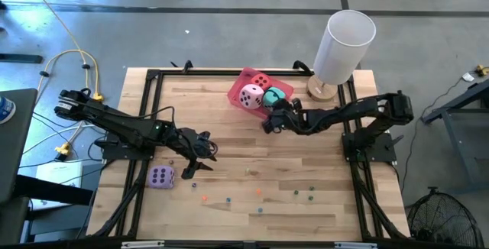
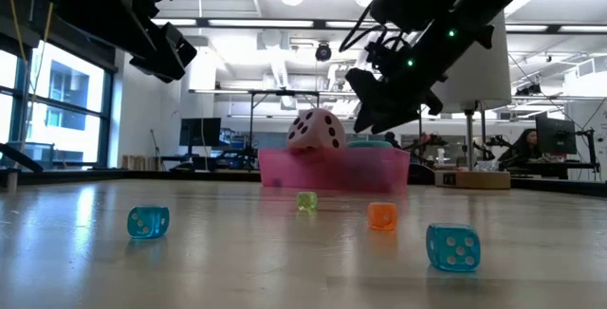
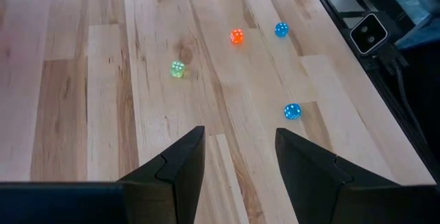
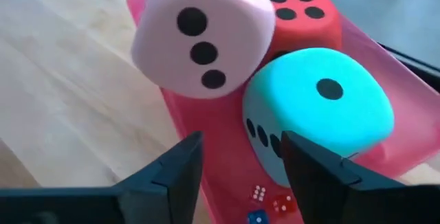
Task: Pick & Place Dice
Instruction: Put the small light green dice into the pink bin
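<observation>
The pink tray stands at the table's far middle and holds three big dice: red, pink and teal. The pink die sits highest, against the other two. The teal one rests on the tray floor. My right gripper hovers open over the tray's near end, one finger close beside the teal die. The purple die lies on the table at the near left. My left gripper hangs open just right of it, nothing between its fingers.
Tiny dice lie scattered on the near half of the table: green, orange, two blue, and a few inside the tray. A tall white cylinder on a wooden base stands at the far right corner.
</observation>
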You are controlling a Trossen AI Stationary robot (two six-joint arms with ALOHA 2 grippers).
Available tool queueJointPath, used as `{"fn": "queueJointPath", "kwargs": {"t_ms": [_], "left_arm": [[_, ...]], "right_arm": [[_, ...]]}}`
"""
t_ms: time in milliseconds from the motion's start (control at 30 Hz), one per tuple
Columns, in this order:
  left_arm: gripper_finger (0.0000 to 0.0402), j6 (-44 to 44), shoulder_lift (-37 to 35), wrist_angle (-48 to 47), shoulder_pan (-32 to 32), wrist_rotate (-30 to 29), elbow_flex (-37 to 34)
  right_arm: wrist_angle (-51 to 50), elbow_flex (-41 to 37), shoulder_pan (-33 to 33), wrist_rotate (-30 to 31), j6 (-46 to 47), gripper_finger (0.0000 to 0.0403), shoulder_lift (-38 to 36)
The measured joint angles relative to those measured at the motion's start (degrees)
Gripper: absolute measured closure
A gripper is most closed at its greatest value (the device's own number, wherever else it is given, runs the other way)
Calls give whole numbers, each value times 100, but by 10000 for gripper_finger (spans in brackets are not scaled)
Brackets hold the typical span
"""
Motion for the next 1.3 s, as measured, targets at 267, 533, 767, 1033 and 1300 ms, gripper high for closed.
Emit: {"fn": "queueJointPath", "kwargs": {"t_ms": [267, 533, 767, 1033, 1300], "left_arm": [[229, -46, 0, 6, 0, 0, 0], [229, -144, 0, 4, -2, 33, 0], [229, -197, 0, 12, -2, 34, 0], [229, -142, 0, 114, -2, 37, 0], [229, -48, 0, 111, -2, 40, 0]], "right_arm": [[1286, 1, 406, -993, -1480, 201, -105], [1428, 9, 1231, -3023, -1873, 210, -230], [1812, 3, 1886, -2973, -1867, 211, 382], [2187, 1, 2041, -2829, -3117, 211, 1163], [2646, 9, 1934, -3043, -3144, 211, 1729]]}}
